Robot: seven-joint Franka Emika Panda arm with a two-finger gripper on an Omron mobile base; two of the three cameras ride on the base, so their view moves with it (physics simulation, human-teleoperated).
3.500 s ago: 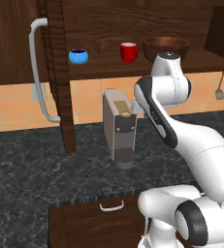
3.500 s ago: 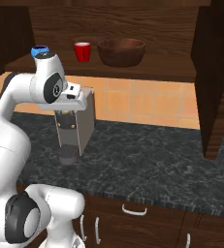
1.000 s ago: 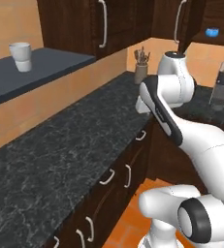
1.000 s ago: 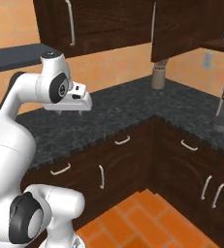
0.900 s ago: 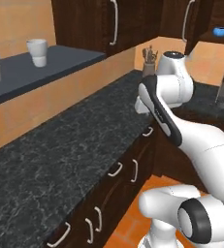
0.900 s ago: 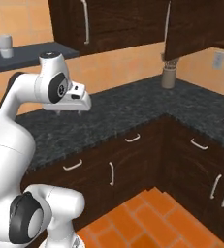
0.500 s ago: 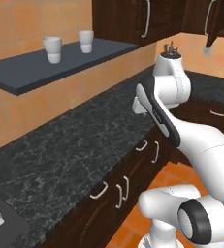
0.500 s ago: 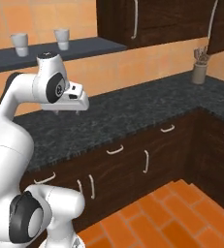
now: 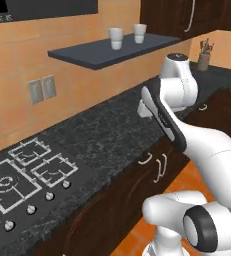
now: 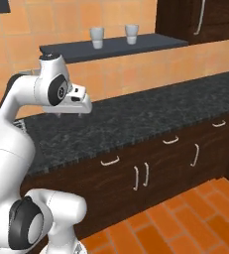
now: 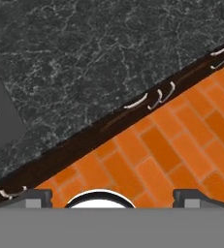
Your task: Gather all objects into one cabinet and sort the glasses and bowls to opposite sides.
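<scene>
Nearest the cameras, the white arm is seen folded above its base over an orange brick floor (image 10: pixel 195 213). The gripper (image 10: pixel 76 105) is held level over the floor in front of a dark speckled counter (image 10: pixel 150 116), pointing downward; in the hand view the two finger tips (image 11: pixel 33 196) stand wide apart at either side, with nothing between them, so the pincer is read as apart and empty.

Below the counter edge a run of dark brown base cabinets (image 10: pixel 155 168) with curved grey handles is shown. On the arm's left a gas hob (image 9: pixel 22 172) is set into the counter.

Beyond the counter, on an orange tiled wall, a dark grey wall shelf (image 9: pixel 112 50) carries two pale cups (image 9: pixel 116 38) standing upright, near each other but apart. Whether either is the grey-beige cup of the task cannot be told at this size. Farther still, a dark brown wall cabinet (image 10: pixel 200 17) with a long grey handle is closed, and a utensil crock (image 9: pixel 203 61) stands on the distant counter. The red cup and the two bowls cannot be placed from these pictures.

As a judgement, the base is in transit toward a remaining object. The chief risks are a reach made to the wrong pale cup, the neighbouring cup being knocked from the shelf by wide-spread fingers, and the elbow striking the shelf edge if the base halts too near.
</scene>
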